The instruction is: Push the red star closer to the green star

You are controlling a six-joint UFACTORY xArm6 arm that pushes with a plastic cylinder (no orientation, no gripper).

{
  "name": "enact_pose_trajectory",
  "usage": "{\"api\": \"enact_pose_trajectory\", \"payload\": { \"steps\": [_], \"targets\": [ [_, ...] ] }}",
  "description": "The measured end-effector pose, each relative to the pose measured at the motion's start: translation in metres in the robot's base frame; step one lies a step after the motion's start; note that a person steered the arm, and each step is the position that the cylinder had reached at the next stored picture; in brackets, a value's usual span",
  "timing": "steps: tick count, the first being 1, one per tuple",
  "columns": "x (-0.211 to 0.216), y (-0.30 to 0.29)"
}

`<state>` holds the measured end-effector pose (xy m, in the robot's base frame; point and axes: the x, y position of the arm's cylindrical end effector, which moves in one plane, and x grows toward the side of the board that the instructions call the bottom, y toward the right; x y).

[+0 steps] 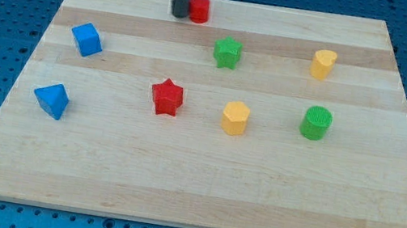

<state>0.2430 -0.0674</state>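
The red star (pixel 166 97) lies a little left of the board's middle. The green star (pixel 228 52) lies up and to the right of it, well apart. My dark rod comes down at the view's top, and my tip (pixel 178 14) rests near the board's far edge, touching or nearly touching the left side of a small red block (pixel 199 8). My tip is far above the red star and left of the green star.
A blue cube (pixel 87 39) and a blue block (pixel 52 100) lie at the left. A yellow block (pixel 235 118) and a green cylinder (pixel 316 123) lie to the right of the red star. Another yellow block (pixel 323 64) lies at the upper right. The wooden board (pixel 199 195) sits on a blue perforated table.
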Motion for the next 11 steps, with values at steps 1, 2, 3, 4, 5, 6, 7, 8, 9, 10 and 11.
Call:
{"api": "enact_pose_trajectory", "payload": {
  "steps": [1, 2, 3, 4, 5, 6, 7, 8, 9, 10, 11],
  "targets": [
    [-0.002, 0.028],
    [0.044, -0.005],
    [0.091, -0.012],
    [0.125, 0.008],
    [0.138, 0.061],
    [0.158, 0.085],
    [0.201, 0.079],
    [0.227, 0.061],
    [0.247, 0.033],
    [0.246, 0.001],
    [0.218, -0.013]
  ]
}}
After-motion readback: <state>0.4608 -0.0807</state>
